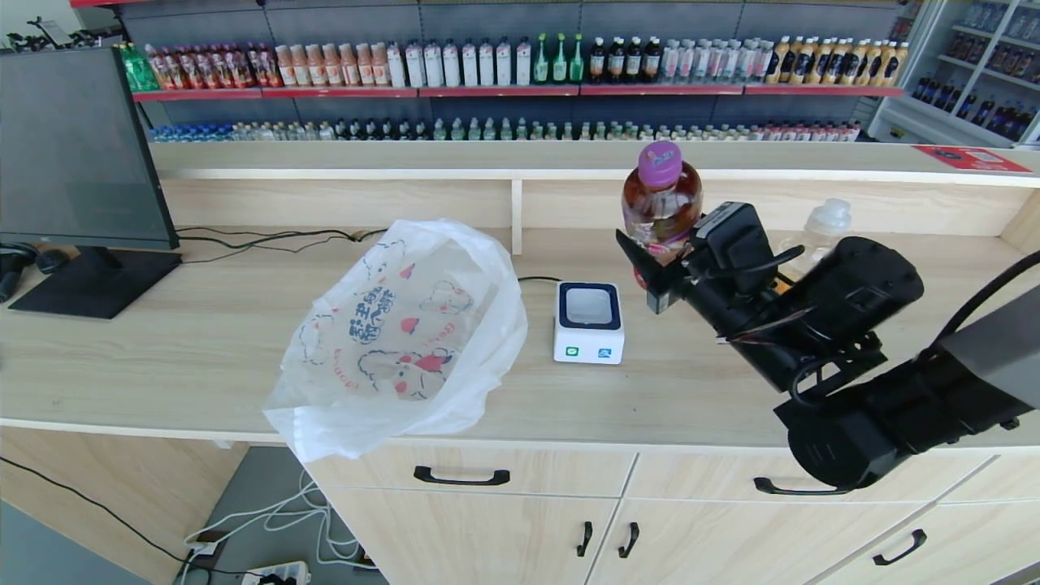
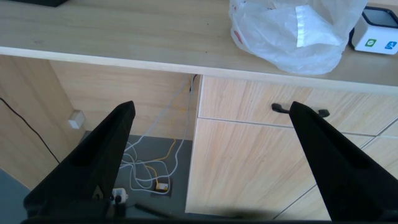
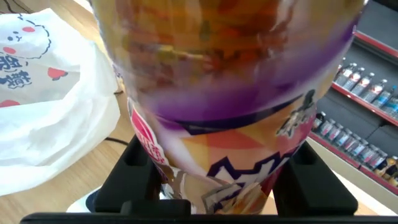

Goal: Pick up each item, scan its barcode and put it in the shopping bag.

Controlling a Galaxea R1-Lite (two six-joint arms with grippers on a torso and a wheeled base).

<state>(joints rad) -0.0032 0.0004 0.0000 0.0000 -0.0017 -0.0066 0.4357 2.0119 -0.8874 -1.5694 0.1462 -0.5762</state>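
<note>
Counter point(image 1: 203, 341): we log the right gripper point(image 1: 662, 266) clamped on the upright bottle point(image 1: 662, 203); scanner point(image 1: 588, 321) sits at its 8 o'clock, bag point(image 1: 406, 325) beyond.

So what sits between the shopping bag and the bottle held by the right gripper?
The white barcode scanner stands on the counter between the shopping bag and the bottle, as the head view shows.

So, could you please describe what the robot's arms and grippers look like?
The right arm is black, built of bulky rounded joint housings, with a grey link farther back and a black cable arching alongside. A boxy black camera module sits by the right gripper. The left gripper has two flat, matte black fingers tapering to wedge tips.
</note>
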